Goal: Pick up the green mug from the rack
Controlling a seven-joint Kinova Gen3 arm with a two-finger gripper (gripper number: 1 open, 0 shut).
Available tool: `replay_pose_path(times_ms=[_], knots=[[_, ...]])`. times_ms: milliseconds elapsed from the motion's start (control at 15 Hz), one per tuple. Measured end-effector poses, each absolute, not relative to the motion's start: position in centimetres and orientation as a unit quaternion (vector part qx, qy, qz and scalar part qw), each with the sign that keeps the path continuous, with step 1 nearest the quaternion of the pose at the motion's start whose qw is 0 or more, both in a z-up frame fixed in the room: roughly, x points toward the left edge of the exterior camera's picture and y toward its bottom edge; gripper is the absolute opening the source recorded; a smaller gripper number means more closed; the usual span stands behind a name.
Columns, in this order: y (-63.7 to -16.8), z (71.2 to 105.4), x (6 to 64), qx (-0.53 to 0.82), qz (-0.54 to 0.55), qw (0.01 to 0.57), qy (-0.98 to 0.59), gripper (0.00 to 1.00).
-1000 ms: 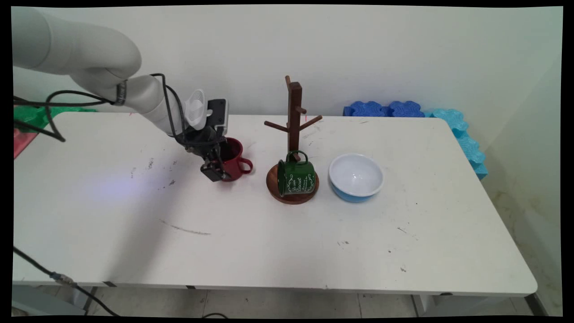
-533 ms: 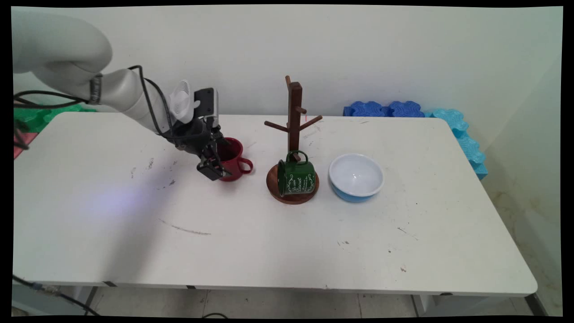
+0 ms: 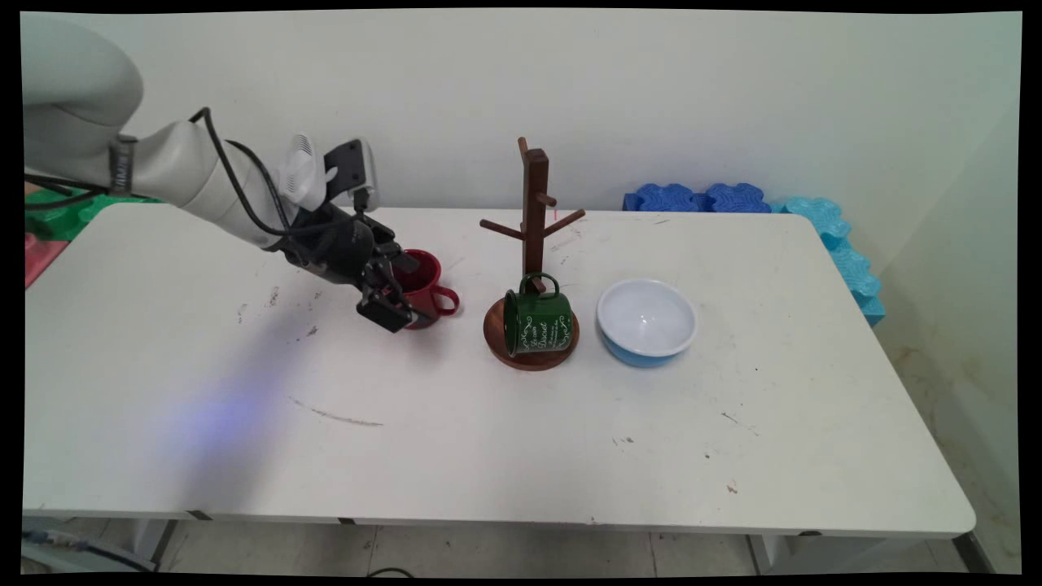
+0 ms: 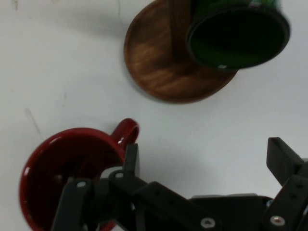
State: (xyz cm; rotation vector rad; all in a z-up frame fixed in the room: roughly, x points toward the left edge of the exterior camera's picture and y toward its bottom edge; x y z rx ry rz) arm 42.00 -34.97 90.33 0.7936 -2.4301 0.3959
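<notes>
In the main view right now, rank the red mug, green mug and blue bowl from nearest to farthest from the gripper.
1. Red mug, right beside the gripper.
2. Green mug, hanging from the wooden stand's lowest peg.
3. Blue bowl, farthest right.

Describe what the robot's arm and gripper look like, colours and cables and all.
The arm is smooth, rounded and white, with a dark band near its wrist. Black cables loop along it. A white vented housing sits beside a black module at the wrist. The gripper is black, with bolted linkages and two blunt fingers.
</notes>
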Motion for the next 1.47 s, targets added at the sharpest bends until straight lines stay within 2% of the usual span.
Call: replay_pose_path(times_ms=[67, 133, 267, 800, 1467], knots=[[-34.6, 90.5, 41.9, 0.308, 0.141, 0.285, -0.897, 1.00], [-32.2, 90.6, 42.8, 0.332, 0.139, 0.293, -0.886, 1.00], [-31.8, 90.7, 42.5, 0.355, 0.125, 0.316, -0.871, 1.00], [-31.9, 89.2, 40.5, 0.440, 0.068, 0.380, -0.811, 1.00], [-33.2, 86.0, 37.9, 0.500, 0.025, 0.411, -0.762, 1.00]])
